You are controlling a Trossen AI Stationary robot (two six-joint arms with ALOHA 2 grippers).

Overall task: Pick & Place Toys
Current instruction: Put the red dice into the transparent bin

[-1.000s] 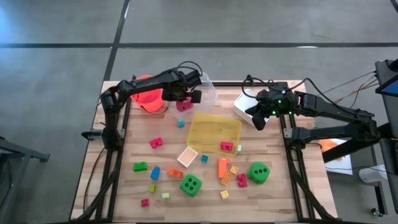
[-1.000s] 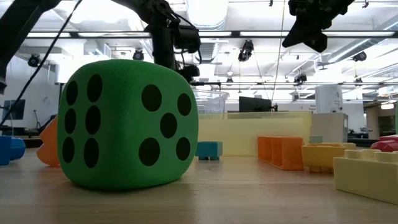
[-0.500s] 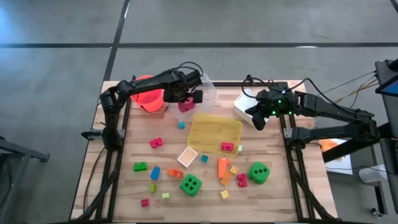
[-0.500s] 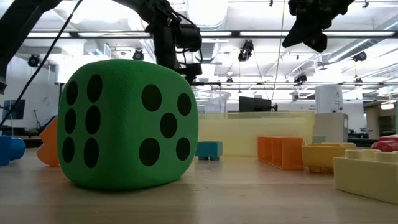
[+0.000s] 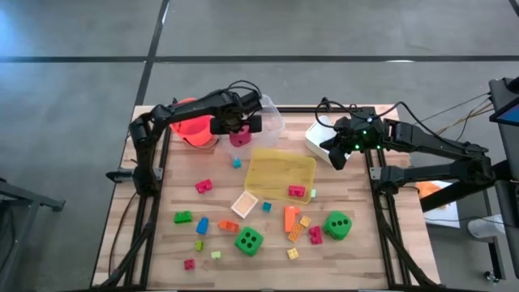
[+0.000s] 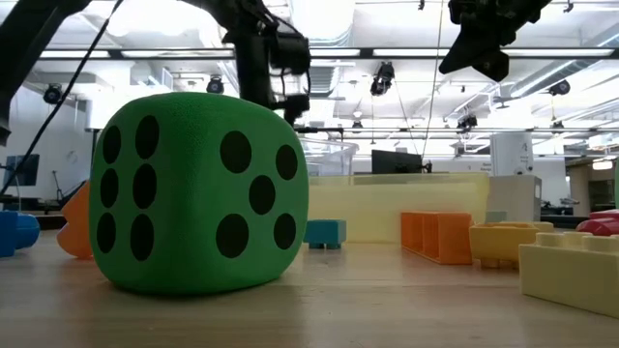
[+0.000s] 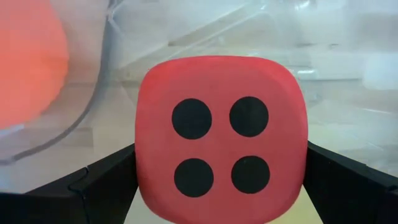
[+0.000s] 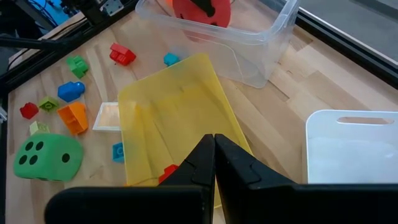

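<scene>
Two grippers show: the left gripper, upper centre of the high view, grasps the pink die (four dots facing its wrist camera) beside the clear tray; the right gripper hangs clenched over the white tray.

Matt pink die, clear plastic tray, wood table.

Your pink die sits upper-centre in the high view, four black dots facing the left wrist camera. A green die lies low in the frame's middle, a second green die to its right. Small bright blocks are scattered across the lower half, one red block inside the yellow tray.
</scene>
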